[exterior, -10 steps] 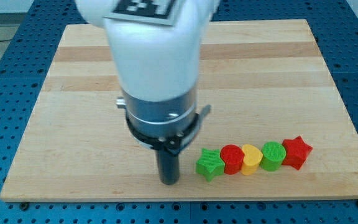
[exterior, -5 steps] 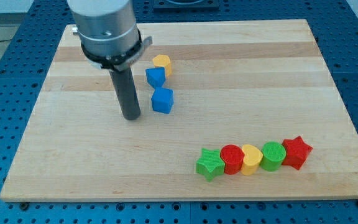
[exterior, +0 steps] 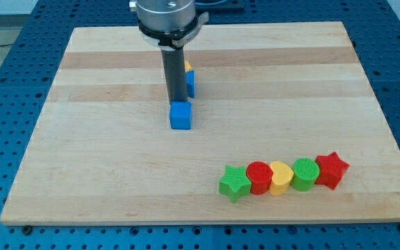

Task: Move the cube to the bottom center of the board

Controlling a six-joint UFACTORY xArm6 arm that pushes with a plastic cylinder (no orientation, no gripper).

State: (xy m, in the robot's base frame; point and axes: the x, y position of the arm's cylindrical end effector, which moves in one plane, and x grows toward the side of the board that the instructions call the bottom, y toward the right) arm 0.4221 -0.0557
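A blue cube (exterior: 180,116) sits a little left of the board's middle. My tip (exterior: 175,103) stands just above the cube's top edge in the view, touching or nearly touching it. The dark rod hides most of a second blue block (exterior: 190,83) and a yellow block (exterior: 187,67) behind it, toward the view's top.
A row of blocks lies near the board's bottom right: a green star (exterior: 233,182), a red cylinder (exterior: 259,176), a yellow heart (exterior: 280,177), a green cylinder (exterior: 304,172) and a red star (exterior: 331,169). The wooden board (exterior: 89,153) rests on a blue perforated table.
The arm swept from the board's bottom centre up to the left, then right to behind the blue cube. The cube has shifted slightly down.
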